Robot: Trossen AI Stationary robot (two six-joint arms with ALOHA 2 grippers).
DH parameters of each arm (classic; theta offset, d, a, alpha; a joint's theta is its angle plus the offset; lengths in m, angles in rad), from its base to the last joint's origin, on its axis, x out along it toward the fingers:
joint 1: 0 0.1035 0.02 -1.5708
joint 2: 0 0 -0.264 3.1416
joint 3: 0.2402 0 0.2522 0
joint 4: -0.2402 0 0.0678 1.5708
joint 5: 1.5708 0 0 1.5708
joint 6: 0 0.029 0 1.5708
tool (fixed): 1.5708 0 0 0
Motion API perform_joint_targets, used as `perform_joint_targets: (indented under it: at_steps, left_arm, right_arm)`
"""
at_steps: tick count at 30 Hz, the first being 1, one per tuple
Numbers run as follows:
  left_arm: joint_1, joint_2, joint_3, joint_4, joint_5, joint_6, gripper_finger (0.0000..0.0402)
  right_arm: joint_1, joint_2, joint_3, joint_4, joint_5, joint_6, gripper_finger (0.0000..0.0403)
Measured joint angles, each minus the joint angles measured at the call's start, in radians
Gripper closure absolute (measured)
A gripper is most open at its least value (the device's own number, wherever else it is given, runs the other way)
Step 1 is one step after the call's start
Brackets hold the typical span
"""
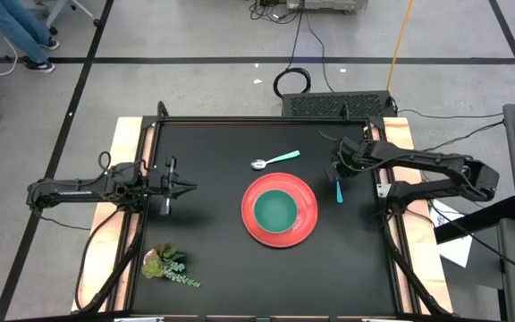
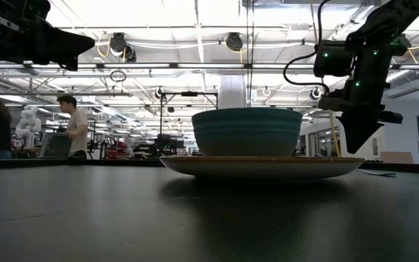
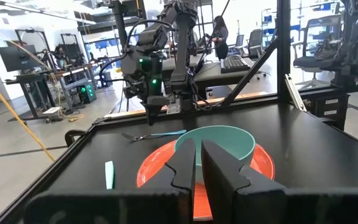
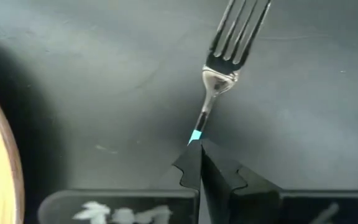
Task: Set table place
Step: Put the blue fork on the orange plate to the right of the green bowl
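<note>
Seen from above, the red plate (image 1: 280,211) sits at the middle of the black table (image 1: 213,152) with the bowl (image 1: 276,211) resting inside it; the spoon (image 1: 274,160) lies just beyond the plate, toward the table's far edge, and a plant sprig (image 1: 170,265) lies well off toward the near left corner. The right gripper (image 1: 337,176) hangs close to the plate's right side with the fork (image 1: 338,190) on the table beneath it, while the left gripper (image 1: 184,188) waits well to the plate's left. At table height, the bowl stands upright on the plate and the right arm is poised beside the plate's rim. The left wrist view shows the left gripper's fingers (image 3: 182,163) almost pressed together on nothing, aimed at the bowl. The right wrist view shows the right gripper's fingers closed above the fork's handle, tines lying on bare table beside the plate. The step in hand appears to be placing the fork; it already lies flat beside the plate, out of the gripper's hold.
</note>
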Motion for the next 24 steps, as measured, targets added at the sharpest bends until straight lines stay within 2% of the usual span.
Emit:
perform_joint_targets:
  at_steps: [10,17,20,24]
  left_arm:
    - [0.000,0.000,0.000,0.000,0.000,0.017,0.0369]
    - [0.000,0.000,0.000,-0.001,0.000,0.017,0.0369]
    - [0.000,0.000,0.000,-0.001,0.000,0.017,0.0369]
    - [0.000,0.000,0.000,-0.001,0.000,0.017,0.0369]
  right_arm:
    - [-0.016,0.000,0.000,0.044,-0.004,-0.076,0.0403]
    - [-0.023,0.000,0.000,0.062,-0.079,-0.058,0.0399]
    - [-0.035,0.000,0.000,0.047,-0.079,-0.056,0.0382]
    - [-0.055,0.000,-0.001,0.035,-0.078,-0.059,0.0341]
